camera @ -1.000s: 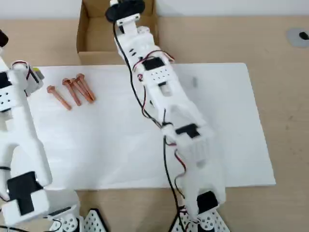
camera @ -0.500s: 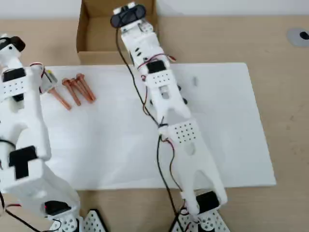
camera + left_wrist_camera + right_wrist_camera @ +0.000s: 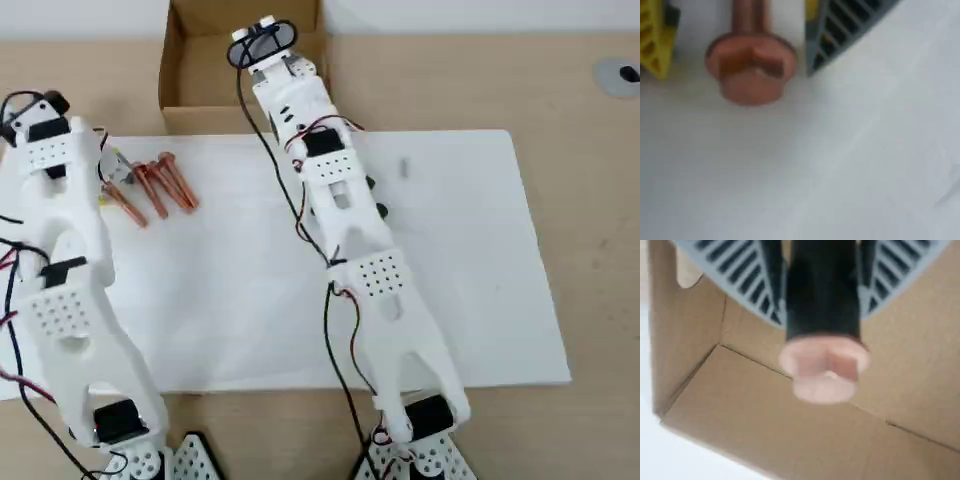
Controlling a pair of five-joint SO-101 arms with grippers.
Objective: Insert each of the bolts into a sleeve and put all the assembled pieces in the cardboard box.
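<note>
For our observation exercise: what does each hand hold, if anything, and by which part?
Right hand grips the assembled piece by its black sleeve, over the cardboard box. Left hand sits open around a bolt: nothing held.

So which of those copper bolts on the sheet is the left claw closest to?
The leftmost bolt, lying slightly apart from the other three bolts; its shank lies between the open fingers of the left gripper.

We read the bolt [image 3: 751, 65] as copper-coloured, dull and slightly grainy; whether metal or plastic we cannot tell. The sleeve [image 3: 822, 287] is black and smooth, and the bolt head [image 3: 824, 372] protruding from it is a paler matt pink. The cardboard box [image 3: 740, 405] is matt brown board. The sheet [image 3: 460, 260] is matt white; the table [image 3: 590, 180], at its 3 o'clock, is wood-toned; the right arm's shell [image 3: 385, 275] is white plastic.
</note>
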